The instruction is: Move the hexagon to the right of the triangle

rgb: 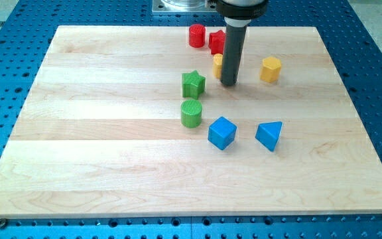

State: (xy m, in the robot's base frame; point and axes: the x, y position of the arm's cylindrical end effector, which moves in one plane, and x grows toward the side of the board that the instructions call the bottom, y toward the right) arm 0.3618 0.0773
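Our tip (229,83) has no jaws, only a rod. It stands left of the yellow hexagon (270,69), w/ a gap. Blue triangle (270,135) lies nearer. We should go behind the hexagon's far-left side, then push slowly toward the triangle's right, w/o touching it.

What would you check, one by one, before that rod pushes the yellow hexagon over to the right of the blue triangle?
1. Yellow hexagon in plain view: ok.
2. Blue triangle in plain view, toward the view's bottom from the hexagon: ok.
3. My tip located: ok, to the view's left of the hexagon, not touching it.
4. Board to the view's right of the triangle free of blocks: ok.
5. Hexagon already right of the triangle: not ok, it sits above it.
6. Second yellow block behind the rod, shape: cannot tell.
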